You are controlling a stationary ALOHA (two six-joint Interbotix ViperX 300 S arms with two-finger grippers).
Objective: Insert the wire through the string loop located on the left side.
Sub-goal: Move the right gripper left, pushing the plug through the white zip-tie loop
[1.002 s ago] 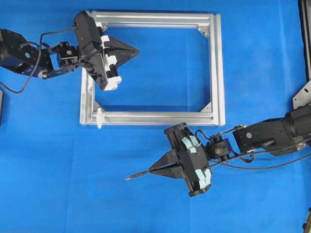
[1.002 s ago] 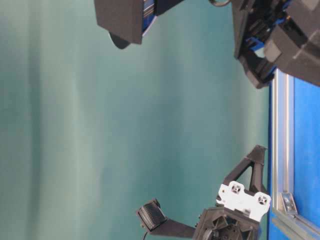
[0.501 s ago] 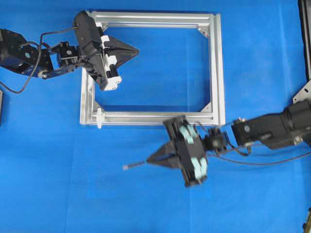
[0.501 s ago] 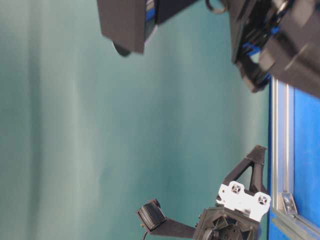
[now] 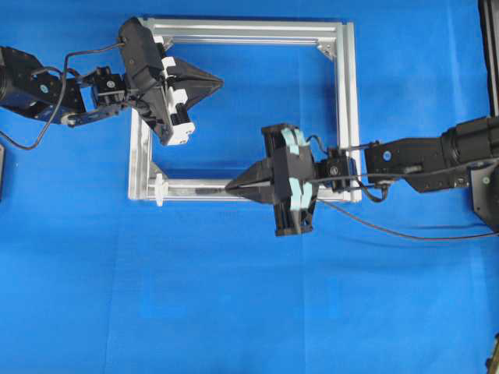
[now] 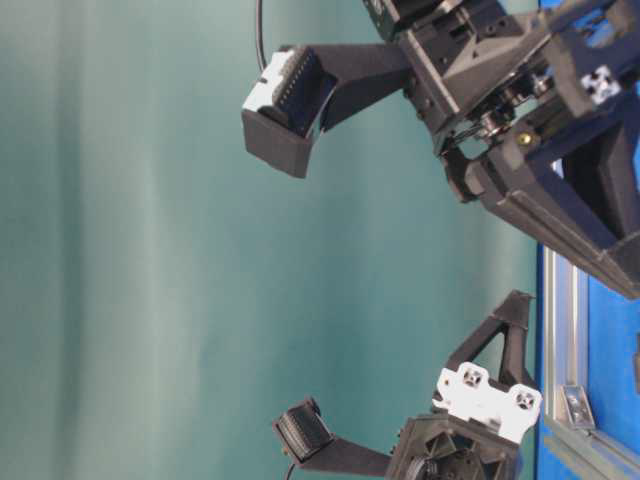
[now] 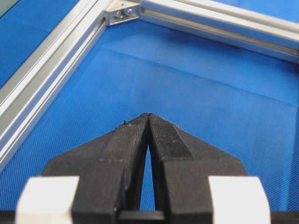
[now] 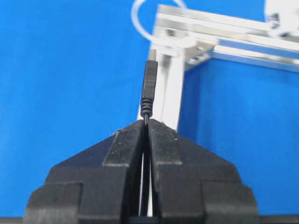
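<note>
My right gripper (image 5: 228,188) is shut on the wire, just behind its plug. The dark plug (image 5: 209,188) sticks out to the left over the frame's bottom rail. In the right wrist view the plug (image 8: 149,84) points at the white string loop (image 8: 139,24), with a short gap between them. Overhead, the string loop (image 5: 159,189) stands on the left end of that rail. The wire's slack (image 5: 390,231) trails back to the right. My left gripper (image 5: 221,80) hovers shut and empty inside the frame's upper left corner, its fingertips (image 7: 140,122) pressed together.
The silver aluminium frame (image 5: 348,109) lies flat on the blue cloth, with corner brackets (image 7: 122,13) at its inner corners. My left arm (image 5: 47,89) reaches in over the frame's left rail. A black fixture (image 5: 491,54) stands at the right edge.
My right gripper has carried the wire up from the cloth below the frame to the bottom rail, and the plug now points along the rail at the loop. The left arm has not moved.
</note>
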